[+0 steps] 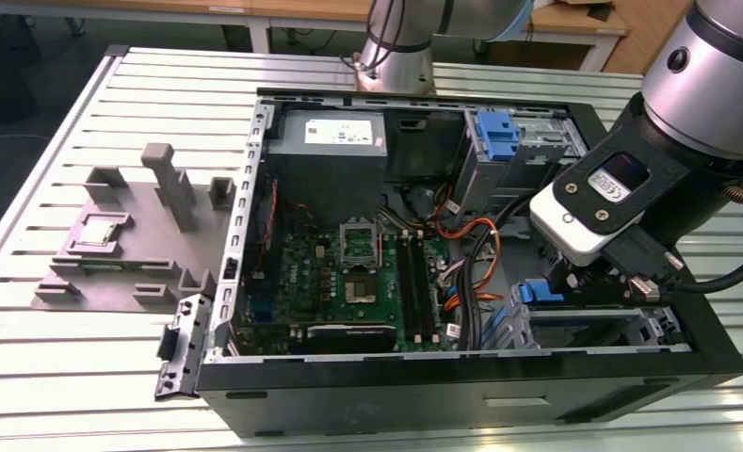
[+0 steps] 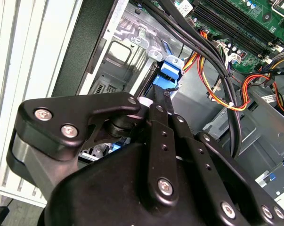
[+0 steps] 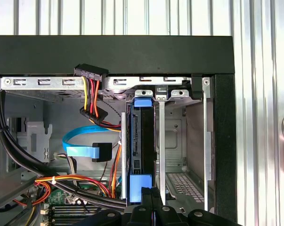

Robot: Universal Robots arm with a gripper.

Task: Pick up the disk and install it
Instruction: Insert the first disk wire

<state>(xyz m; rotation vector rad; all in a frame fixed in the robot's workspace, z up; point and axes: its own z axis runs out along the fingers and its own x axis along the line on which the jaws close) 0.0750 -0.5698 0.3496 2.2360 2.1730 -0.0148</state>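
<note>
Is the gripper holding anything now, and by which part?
It cannot be told. The gripper is at one blue end of the disk, which stands on edge in its bay, jaws together.

1. We see the computer case (image 1: 472,386) lying open on the slatted table (image 1: 82,367), with a moulded fixture (image 1: 133,245) on the table at the exterior view's left of it.
2. Inside the case, the motherboard (image 1: 346,273) lies on the floor, and the power-supply box (image 1: 327,137) sits behind it at the far wall.
3. A cable bundle (image 1: 472,264) runs between the motherboard and the drive cage (image 1: 520,325) at the exterior view's right.
4. In the first wrist view the disk (image 3: 142,141) stands on edge in a cage slot.
5. The gripper (image 3: 151,192) sits at the disk's near end, apparently touching it.
</note>
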